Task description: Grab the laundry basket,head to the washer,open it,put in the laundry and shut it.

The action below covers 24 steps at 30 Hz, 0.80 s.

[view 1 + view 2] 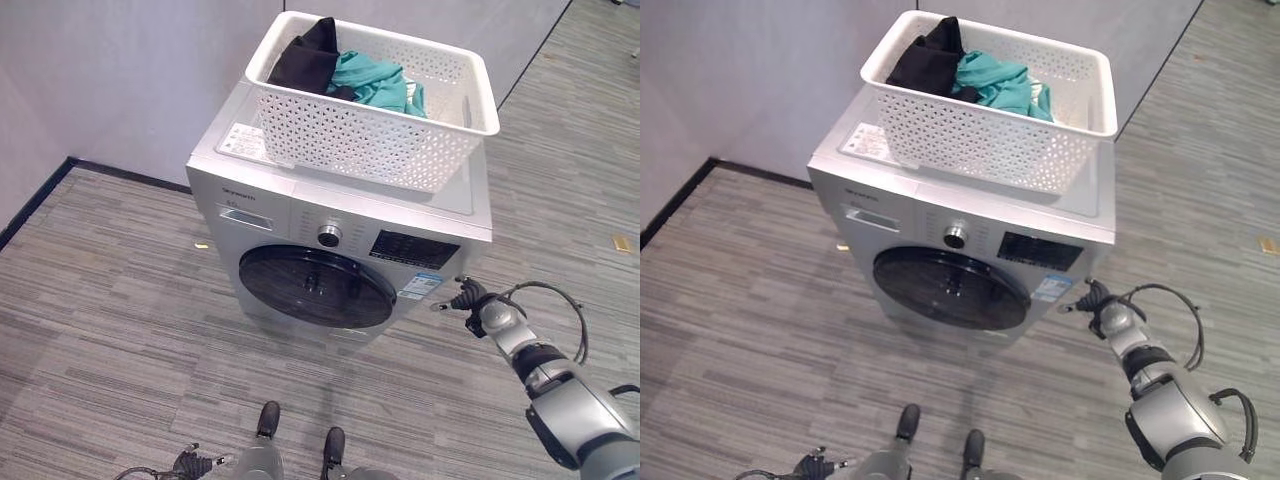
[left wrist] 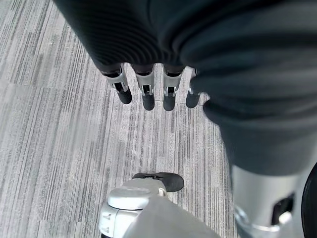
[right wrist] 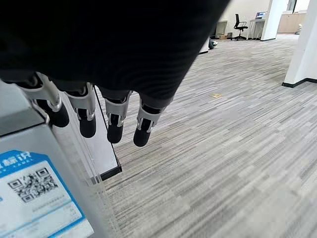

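Note:
A silver washer (image 1: 330, 225) stands by the wall, its dark round door (image 1: 315, 287) closed. On its top sits the white perforated laundry basket (image 1: 370, 140), holding a black garment (image 1: 305, 60) and a teal one (image 1: 375, 82). My right hand (image 1: 470, 298) hovers at the washer's front right corner, beside the blue label (image 3: 34, 188). Its fingers (image 3: 114, 129) hang relaxed and hold nothing. My left hand (image 1: 190, 462) hangs low by my side, its fingers (image 2: 146, 91) loose over the carpet.
A grey wall with a dark baseboard (image 1: 120, 172) runs behind and left of the washer. Striped grey carpet spreads in front and to the right. A small yellow floor plate (image 1: 623, 243) lies far right. A white column (image 3: 304, 44) stands beyond.

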Tool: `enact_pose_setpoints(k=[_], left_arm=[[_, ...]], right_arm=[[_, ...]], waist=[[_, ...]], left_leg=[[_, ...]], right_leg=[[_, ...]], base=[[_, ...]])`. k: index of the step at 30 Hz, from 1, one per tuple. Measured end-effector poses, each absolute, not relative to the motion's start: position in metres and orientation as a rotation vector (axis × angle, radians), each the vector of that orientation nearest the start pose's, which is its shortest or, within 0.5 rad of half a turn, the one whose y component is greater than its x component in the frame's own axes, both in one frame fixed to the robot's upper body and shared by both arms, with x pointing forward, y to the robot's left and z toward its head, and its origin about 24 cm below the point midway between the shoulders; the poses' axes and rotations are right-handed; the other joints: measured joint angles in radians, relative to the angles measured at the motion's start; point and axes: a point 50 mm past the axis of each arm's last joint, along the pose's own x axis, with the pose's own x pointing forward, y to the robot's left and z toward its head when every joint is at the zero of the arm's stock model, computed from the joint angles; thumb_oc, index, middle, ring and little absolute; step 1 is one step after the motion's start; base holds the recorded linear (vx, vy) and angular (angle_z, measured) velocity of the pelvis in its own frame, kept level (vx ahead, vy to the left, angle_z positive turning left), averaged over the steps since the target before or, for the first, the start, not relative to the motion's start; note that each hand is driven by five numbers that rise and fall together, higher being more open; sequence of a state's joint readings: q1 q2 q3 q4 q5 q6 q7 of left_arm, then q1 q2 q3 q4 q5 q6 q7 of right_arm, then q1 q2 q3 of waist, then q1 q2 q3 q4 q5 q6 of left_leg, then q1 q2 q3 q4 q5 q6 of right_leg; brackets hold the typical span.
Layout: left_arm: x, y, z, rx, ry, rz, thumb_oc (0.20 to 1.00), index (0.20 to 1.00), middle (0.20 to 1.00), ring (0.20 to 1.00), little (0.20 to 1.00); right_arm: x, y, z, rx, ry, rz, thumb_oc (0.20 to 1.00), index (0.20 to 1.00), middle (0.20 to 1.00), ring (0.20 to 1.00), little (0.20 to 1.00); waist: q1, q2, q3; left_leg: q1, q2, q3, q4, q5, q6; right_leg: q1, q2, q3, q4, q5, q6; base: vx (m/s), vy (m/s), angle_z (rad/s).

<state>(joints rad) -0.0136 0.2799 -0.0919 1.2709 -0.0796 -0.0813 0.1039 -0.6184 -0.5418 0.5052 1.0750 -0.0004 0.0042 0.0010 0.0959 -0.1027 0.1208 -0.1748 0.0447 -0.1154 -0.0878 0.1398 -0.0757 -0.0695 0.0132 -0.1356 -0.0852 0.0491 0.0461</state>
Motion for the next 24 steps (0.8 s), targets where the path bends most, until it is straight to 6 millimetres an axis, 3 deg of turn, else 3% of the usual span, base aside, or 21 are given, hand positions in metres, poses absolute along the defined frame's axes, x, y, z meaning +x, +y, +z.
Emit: enact_pose_setpoints(k=[5,10,17,24], left_arm=[[0.097,0.261,-0.152,0.306,1.155,0.23,1.0,1.0,1.0,1.0,1.0],[0.095,0.27,-0.15,0.329,1.17,0.24,1.0,1.0,1.0,1.0,1.0],[0.1,0.268,-0.149,0.33,1.149,0.233,1.0,1.0,1.0,1.0,1.0],[0.096,0.267,-0.151,0.345,1.166,0.247,1.0,1.0,1.0,1.0,1.0]], right_arm=[[0.303,-0.236,-0.032,-0.827,0.568,0.212,1.0,1.0,1.0,1.0,1.0],[0.296,-0.236,-0.037,-0.786,0.572,0.203,1.0,1.0,1.0,1.0,1.0],[0.306,-0.203,-0.03,-0.727,0.469,0.236,1.0,1.0,1.0,1.0,1.0],[0.336,-0.158,0.01,-0.54,0.256,0.192,1.0,1.0,1.0,1.0,1.0]], waist=[[0.006,-0.003,0.001],[-0.001,-0.004,0.001],[0.003,0.003,0.005],[0.01,0.011,0.011]], left_leg=[[0.006,-0.003,0.013,0.0,-0.001,0.001],[0.014,-0.007,0.022,0.0,-0.006,0.003],[0.015,-0.006,0.041,0.0,-0.007,0.003],[-0.016,-0.007,0.023,0.0,-0.004,0.002]], right_leg=[[0.001,-0.005,0.014,0.0,0.0,0.0],[0.003,-0.009,0.024,0.0,0.001,0.0],[0.0,-0.01,0.042,0.0,0.01,-0.002],[-0.025,-0.009,0.025,0.0,0.013,0.0]], base=[[-0.01,0.0,-0.05],[-0.02,-0.005,-0.05],[-0.03,-0.003,-0.08],[0.01,-0.003,0.06]])
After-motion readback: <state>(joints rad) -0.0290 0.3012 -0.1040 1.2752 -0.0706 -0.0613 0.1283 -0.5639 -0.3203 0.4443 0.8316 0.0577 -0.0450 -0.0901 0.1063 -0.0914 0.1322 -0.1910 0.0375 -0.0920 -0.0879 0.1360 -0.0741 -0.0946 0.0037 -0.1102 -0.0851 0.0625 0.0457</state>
